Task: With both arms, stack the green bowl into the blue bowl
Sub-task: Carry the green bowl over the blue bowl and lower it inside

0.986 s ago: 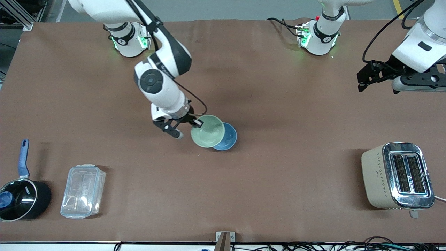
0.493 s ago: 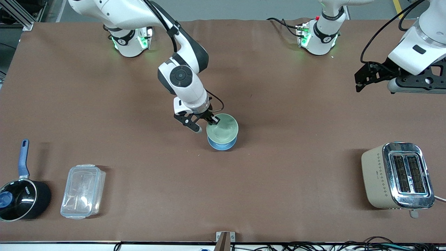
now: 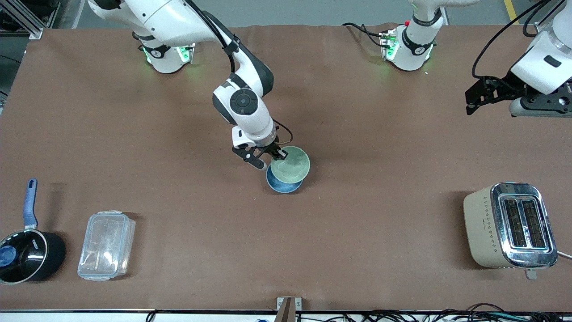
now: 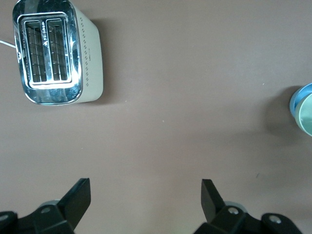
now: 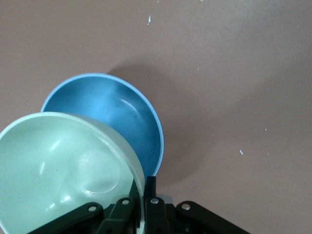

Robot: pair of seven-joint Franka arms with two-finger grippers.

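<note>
Front view, centre of frame: the right gripper (image 3: 267,157) holds the green bowl (image 3: 290,165) by its rim, the fingers (image 3: 281,154) closed on the rim edge that faces the right arm's base. The green bowl hangs over the blue bowl (image 3: 280,185), overlapping it but not centred; a crescent of the blue bowl shows at the lower edge of the green one, nearer the front camera. The blue bowl rests on the brown tabletop (image 3: 357,223).

Right wrist view: the green bowl (image 5: 63,170) fills the lower left of the frame, tilted, with the fingers (image 5: 150,204) pinching its rim, one inside and one outside. The blue bowl (image 5: 109,117) lies below it, its inside partly covered by the green bowl; whether the two touch cannot be told.

The left gripper (image 3: 473,96) waits at the upper right of the front frame, up over the tabletop at the left arm's end. In the left wrist view its fingers (image 4: 78,197) stand wide apart with nothing between them, and the toaster (image 4: 53,58) appears upper left.

Other items, front view: toaster (image 3: 509,226) at lower right; clear lidded container (image 3: 106,246) and black saucepan (image 3: 27,255) with blue handle at lower left.
</note>
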